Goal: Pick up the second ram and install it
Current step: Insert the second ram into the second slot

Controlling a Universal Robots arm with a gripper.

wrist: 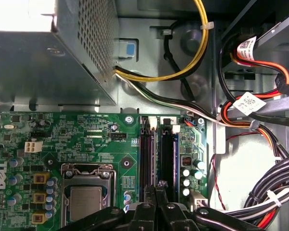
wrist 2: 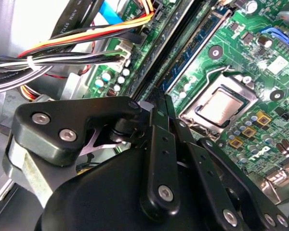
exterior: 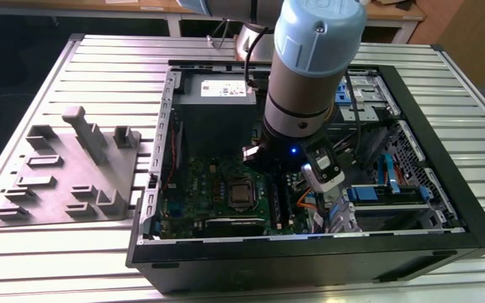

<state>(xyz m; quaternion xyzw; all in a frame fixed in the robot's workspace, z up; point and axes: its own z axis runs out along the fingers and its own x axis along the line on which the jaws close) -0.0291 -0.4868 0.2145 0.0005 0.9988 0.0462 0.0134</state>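
First wrist view — tool [wrist: 156,188] pressed together (fingertips touching) over motherboard [wrist: 86,139] memory slots [wrist: 159,154].

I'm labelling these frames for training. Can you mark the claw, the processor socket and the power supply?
claw [wrist: 156,185], first wrist view, its closed tips.
processor socket [wrist 2: 222,107], second wrist view, silver lid.
power supply [exterior: 217,89], exterior view, labelled top.

My arm [exterior: 310,69] reaches steeply down, wrist low. Gripper [wrist: 156,188] fingers [wrist 2: 167,115] pressed together, tips meeting, in both wrist views.
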